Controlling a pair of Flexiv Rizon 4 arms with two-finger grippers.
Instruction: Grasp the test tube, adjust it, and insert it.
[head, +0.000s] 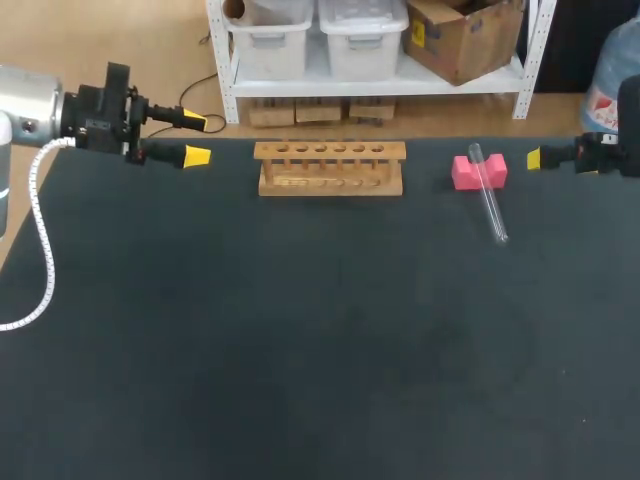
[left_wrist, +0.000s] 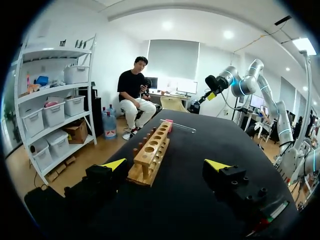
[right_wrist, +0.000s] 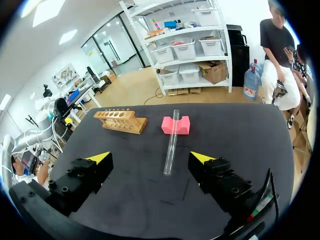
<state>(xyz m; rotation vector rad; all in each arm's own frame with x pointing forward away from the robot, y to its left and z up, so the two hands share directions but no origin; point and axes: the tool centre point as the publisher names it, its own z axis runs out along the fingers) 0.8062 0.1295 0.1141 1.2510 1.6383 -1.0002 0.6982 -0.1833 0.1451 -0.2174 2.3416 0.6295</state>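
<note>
The near part of the dark counter (head: 300, 350) lies free. At its far edge stand a light wooden rack with holes (head: 330, 167) and a pink block (head: 463, 174) (a clear glass tube (head: 492, 205) rests across it), well apart.

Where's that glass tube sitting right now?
In the head view the test tube lies on the right side of the table, its far end propped on the pink block, to the right of the wooden rack.

The room is lit brightly by white ceiling lights (left_wrist: 228, 34), which are seen as glaring spots. The dark table (head: 300, 330) is lit evenly and looks dull. A thin glint is caught on the test tube (head: 489, 200).
</note>
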